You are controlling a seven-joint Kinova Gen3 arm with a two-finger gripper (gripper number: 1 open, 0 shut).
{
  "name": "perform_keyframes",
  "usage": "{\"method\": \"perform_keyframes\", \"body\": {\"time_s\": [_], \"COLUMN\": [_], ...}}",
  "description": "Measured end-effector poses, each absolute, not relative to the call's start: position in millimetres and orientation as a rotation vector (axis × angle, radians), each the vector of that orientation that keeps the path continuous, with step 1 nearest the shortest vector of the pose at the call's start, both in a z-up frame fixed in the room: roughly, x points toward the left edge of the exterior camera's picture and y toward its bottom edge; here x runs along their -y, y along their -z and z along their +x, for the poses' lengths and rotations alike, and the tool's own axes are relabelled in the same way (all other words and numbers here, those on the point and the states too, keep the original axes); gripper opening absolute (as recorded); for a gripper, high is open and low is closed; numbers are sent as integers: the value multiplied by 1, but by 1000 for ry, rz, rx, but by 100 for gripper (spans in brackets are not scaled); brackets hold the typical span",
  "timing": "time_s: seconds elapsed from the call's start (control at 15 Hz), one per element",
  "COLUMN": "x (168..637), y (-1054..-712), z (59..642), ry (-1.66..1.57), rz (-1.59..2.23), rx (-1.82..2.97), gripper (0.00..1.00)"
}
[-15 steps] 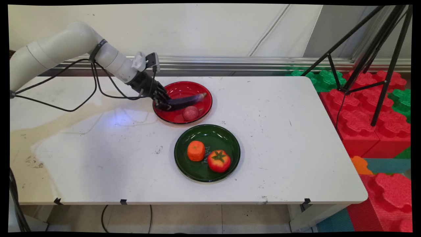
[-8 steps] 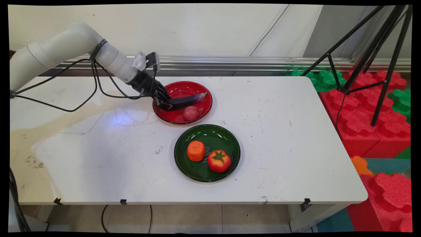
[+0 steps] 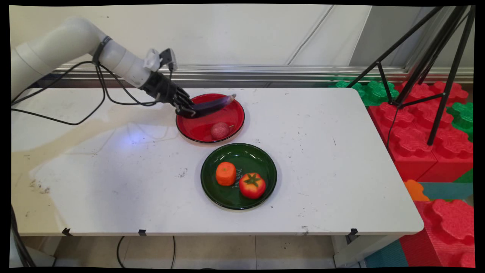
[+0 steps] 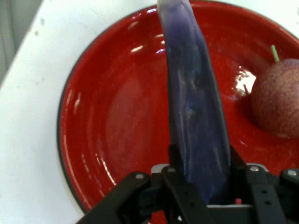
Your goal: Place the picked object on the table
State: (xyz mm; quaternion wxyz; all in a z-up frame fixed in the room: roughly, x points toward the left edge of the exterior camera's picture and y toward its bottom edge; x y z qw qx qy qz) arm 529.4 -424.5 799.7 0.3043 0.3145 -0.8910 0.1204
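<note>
Claw (image 3: pixel 188 111): clenched on purple eggplant (image 3: pixel 214 106), apparently raised clear of red plate (image 3: pixel 235 125); reddish fruit (image 3: pixel 219 130) lay on the plate.

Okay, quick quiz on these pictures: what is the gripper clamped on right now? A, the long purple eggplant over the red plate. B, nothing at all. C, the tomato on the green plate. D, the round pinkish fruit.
A: the gripper is shut on the purple eggplant, held above the red plate.

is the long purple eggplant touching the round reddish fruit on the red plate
Apart. In the hand view, bare red plate shows between the long purple eggplant and the round reddish fruit.
</note>
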Motion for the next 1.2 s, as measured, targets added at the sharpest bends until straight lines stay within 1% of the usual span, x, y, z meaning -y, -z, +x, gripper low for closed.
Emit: {"method": "perform_keyframes", "body": {"time_s": [0.2,0.6,0.73,1.2], "x": [411,385,368,316], "y": [-822,-847,-858,-874], "z": [542,559,567,580], "ry": [-344,-345,-338,-281], "rz": [842,872,874,843], "rx": [2326,2280,2271,2296], "gripper": [0,0,0,0]}}
